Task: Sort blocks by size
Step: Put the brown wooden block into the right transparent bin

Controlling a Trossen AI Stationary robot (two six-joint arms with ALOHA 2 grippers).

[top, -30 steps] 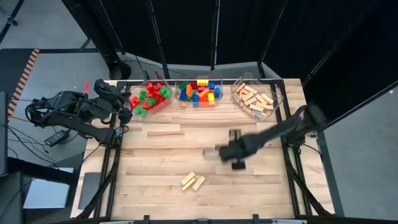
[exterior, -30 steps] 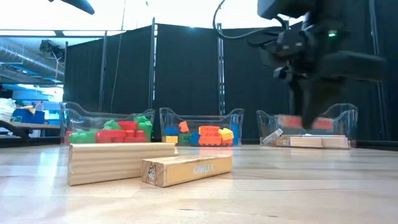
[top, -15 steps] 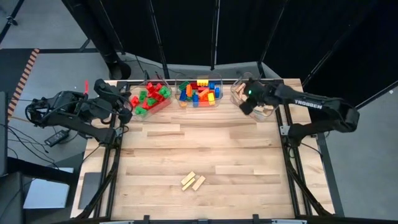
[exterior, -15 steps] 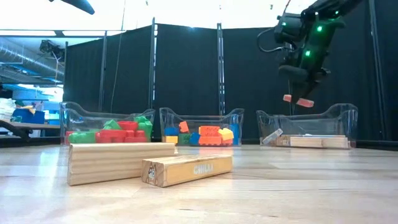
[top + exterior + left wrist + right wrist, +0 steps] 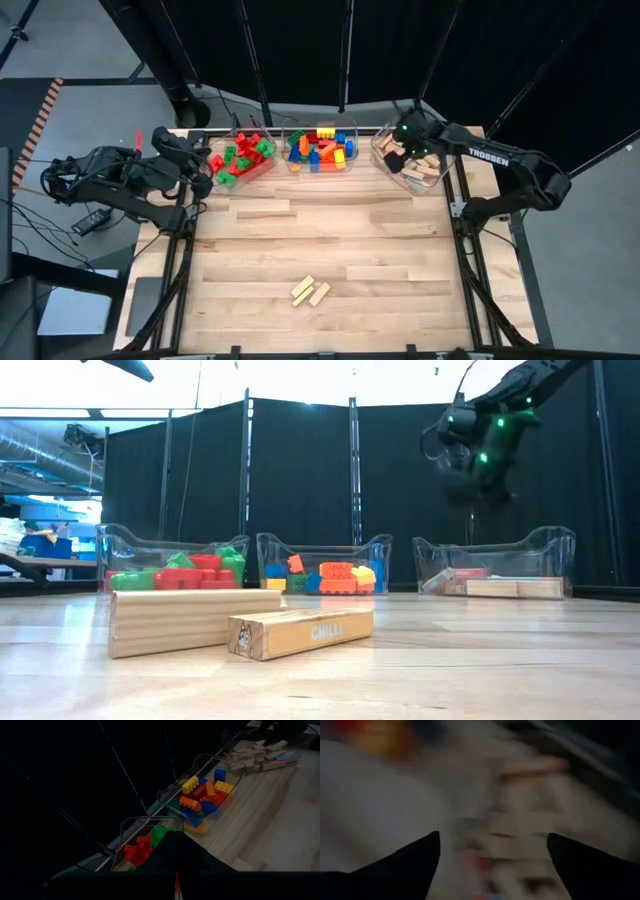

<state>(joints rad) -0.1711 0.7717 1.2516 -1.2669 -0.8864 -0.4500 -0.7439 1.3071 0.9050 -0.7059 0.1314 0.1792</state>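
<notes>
Three tan wooden bars (image 5: pixel 310 291) lie side by side on the table near its front edge, and two are large in the low view (image 5: pixel 240 625). The other blocks lie in three clear bins along the far edge: red and green bricks (image 5: pixel 240 158), mixed coloured bricks (image 5: pixel 322 148), and wooden bars (image 5: pixel 415 162). My right gripper (image 5: pixel 398 160) hangs open above the wooden-bar bin (image 5: pixel 495 565), with nothing between its fingers (image 5: pixel 415 865). A red-marked piece (image 5: pixel 465 573) lies in that bin. My left gripper (image 5: pixel 207 172) stays shut at the table's far left corner.
The middle of the wooden tabletop (image 5: pixel 320 230) is bare board. Black curtains stand behind the far edge. The metal table frame (image 5: pixel 462 215) runs along both sides, and cables lie on the floor at the left.
My right gripper has swung from the table's middle toward the far right and up, carrying a red-marked piece. Over the wooden-bar bin it has let go, and the piece has fallen and lies in the bin.
</notes>
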